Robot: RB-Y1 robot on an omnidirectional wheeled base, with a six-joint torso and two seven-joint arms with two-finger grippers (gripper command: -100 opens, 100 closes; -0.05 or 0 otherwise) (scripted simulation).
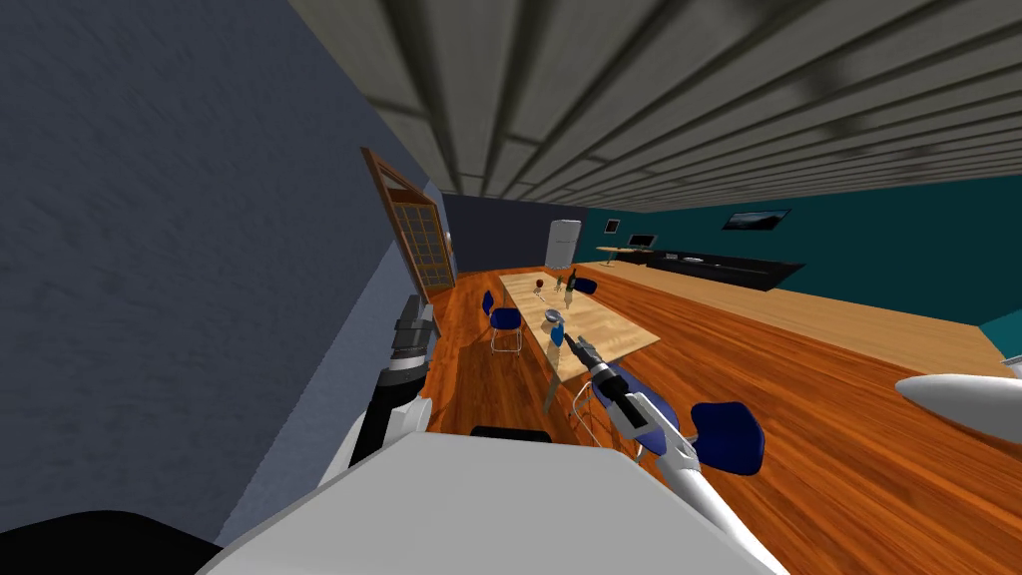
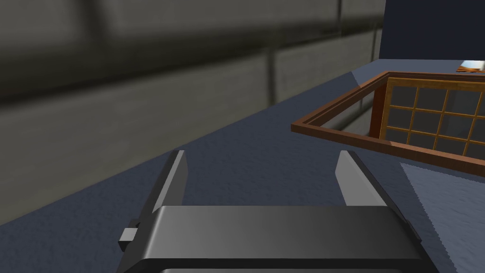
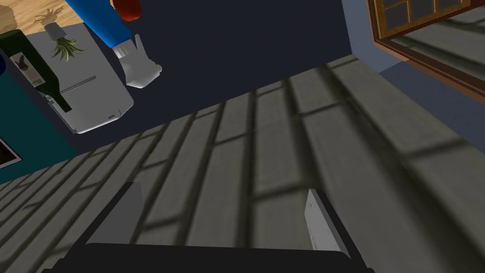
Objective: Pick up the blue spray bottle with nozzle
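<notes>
- Step?
- Approach. Blue spray bottle (image 1: 556,335) sits on the surface (image 1: 611,334), near its edge. Right jaws apart, empty, still well short of it.
- Next?
- Probably bring the jaws around the bottle, then close. Left jaws apart, by the wall (image 1: 150,250).

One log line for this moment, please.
stage: pre-grasp | right gripper: open, blue spray bottle not grasped, on table | left gripper: open, raised by wall

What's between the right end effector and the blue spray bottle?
Nothing: the right wrist view shows a bare stretch from the open right end effector to the blue spray bottle.
</notes>
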